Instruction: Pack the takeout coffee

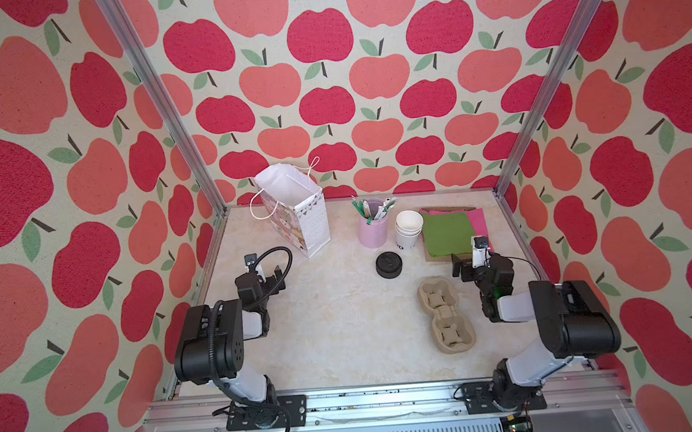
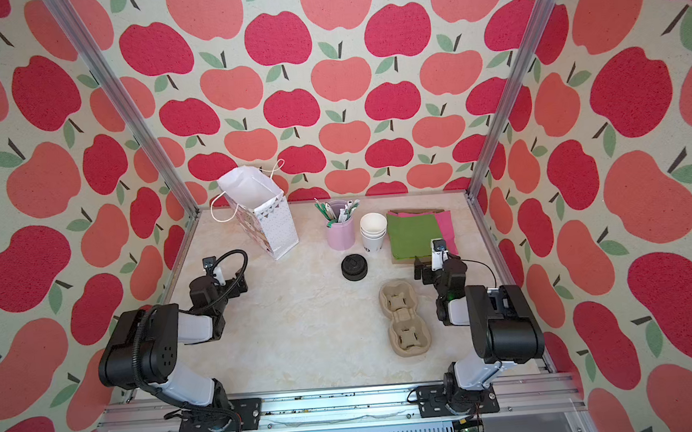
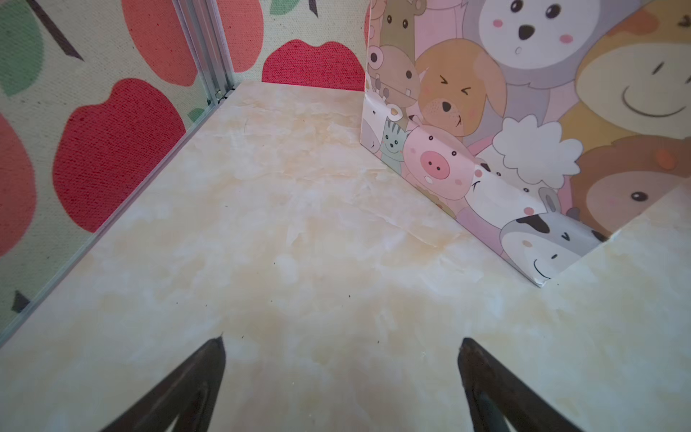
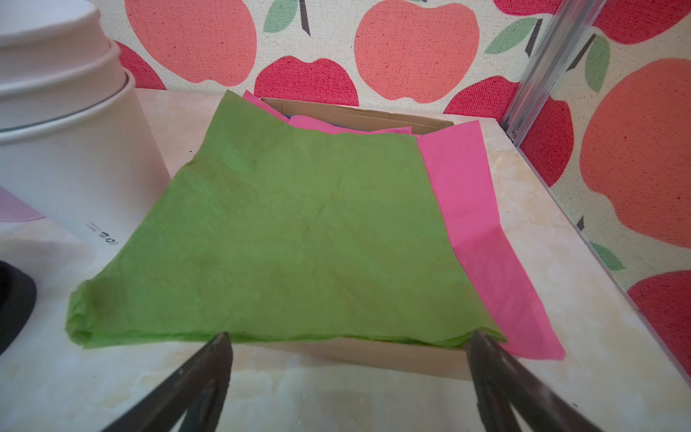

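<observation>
cup stack: standing upright and lidless, black lettering showing, just beside pink stirrer holder
black sip lid: lying on desk, at 7 o'clock of cup stack
right tool: hanging spread, pinching nothing
left tool: hanging spread, empty
bearing: in a top view, cup stack lying at 10 o'clock of right tool, right arm being nearer

The left arm and right arm had glossy black joints and white link shells; a ribbed black cable ran along the left. The left claw and right claw had dark tapered fingers.
</observation>
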### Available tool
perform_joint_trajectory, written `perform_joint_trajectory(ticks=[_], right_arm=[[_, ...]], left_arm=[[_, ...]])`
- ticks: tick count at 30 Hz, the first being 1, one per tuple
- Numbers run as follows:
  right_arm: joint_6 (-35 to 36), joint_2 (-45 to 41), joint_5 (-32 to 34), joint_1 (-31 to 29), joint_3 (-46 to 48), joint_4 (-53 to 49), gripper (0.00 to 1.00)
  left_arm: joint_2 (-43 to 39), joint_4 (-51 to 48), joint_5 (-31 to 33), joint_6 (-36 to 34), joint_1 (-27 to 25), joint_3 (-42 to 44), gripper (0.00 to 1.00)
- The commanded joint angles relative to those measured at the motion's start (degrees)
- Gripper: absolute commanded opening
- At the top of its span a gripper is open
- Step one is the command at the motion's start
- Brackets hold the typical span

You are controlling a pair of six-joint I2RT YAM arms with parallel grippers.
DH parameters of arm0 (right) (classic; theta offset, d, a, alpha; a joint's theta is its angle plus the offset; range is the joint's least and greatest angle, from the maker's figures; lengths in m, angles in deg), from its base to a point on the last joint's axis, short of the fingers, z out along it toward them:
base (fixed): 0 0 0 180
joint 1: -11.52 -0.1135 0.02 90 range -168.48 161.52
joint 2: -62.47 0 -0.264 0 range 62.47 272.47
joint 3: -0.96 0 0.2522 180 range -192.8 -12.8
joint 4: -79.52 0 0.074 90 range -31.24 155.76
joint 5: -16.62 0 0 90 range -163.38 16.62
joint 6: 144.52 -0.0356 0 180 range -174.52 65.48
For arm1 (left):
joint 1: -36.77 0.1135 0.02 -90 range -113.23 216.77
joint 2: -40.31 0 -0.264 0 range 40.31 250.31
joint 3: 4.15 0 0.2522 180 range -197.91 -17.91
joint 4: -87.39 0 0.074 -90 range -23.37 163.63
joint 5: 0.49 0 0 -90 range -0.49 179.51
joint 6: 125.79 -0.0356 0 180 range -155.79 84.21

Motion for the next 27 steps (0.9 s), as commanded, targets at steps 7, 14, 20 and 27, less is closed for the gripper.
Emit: perform_joint_trajectory(ticks=[7, 14, 20, 27], right_arm=[[0.38, -0.22, -0.65, -0.04, -0.96, -0.96, 0.99], [0.28, -0.15, -0.73, 0.05, -1.15, -1.14, 0.99], [-0.46, -0.16, 0.05, 0.40, -1.15, -1.25, 0.99], [-0.46, -0.13, 0.05, 0.45, -1.15, -1.25, 0.99]], left_arm=[[-0.59, -0.76, -1.30, -0.79, 0.35, -1.03, 0.99], [-0.59, -0.80, -1.30, -0.71, 0.35, -1.03, 0.99], [-0.53, -0.76, -1.50, -0.56, 0.43, -1.03, 0.99], [-0.54, -0.92, -1.56, -0.56, 0.57, -1.03, 0.99]])
